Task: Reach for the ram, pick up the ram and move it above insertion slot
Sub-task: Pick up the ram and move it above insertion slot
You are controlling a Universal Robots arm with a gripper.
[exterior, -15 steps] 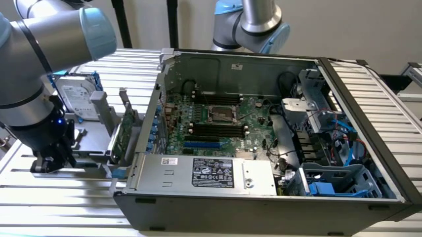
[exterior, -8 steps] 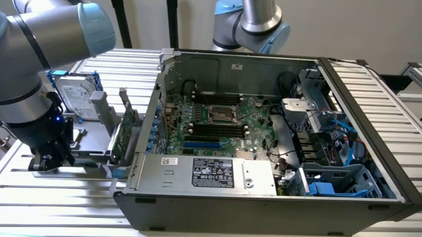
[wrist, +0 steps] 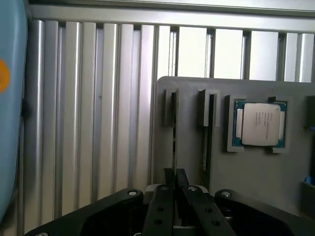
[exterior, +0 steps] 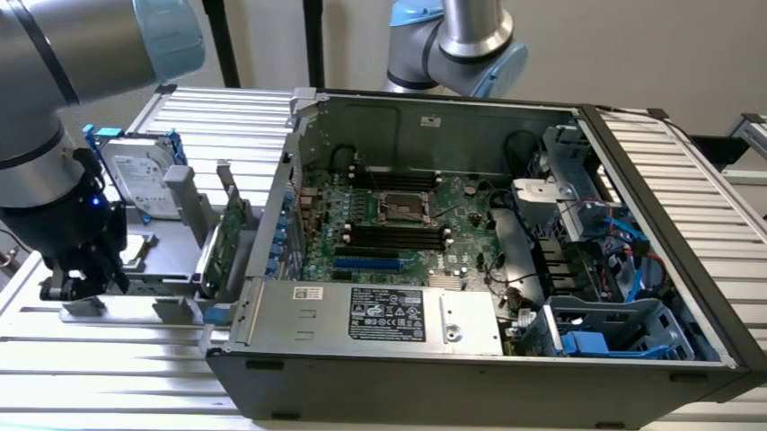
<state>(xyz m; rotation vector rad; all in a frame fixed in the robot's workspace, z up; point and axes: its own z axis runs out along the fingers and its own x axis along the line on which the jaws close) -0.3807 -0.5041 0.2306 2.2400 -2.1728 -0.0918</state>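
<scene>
My gripper (exterior: 74, 285) is down at the grey parts holder (exterior: 168, 310), at the exterior view's left, outside the computer case. In the wrist view the ram (wrist: 173, 130) stands edge-on in a narrow slot of the holder (wrist: 187, 147), showing as a thin dark line. My gripper (wrist: 175, 173) has its two black fingers pressed close together on that edge. The insertion slot (exterior: 396, 235) is one of several parallel black sockets on the motherboard inside the open case, well off to the exterior view's right of the gripper.
On the holder, a processor chip (wrist: 259, 124) lies beside a second narrow slot (wrist: 209, 113). A green expansion card (exterior: 228, 235) and a silver hard drive (exterior: 138, 180) stand between gripper and case. The case wall (exterior: 282, 206) rises there. A second arm (exterior: 462, 45) hangs behind the case.
</scene>
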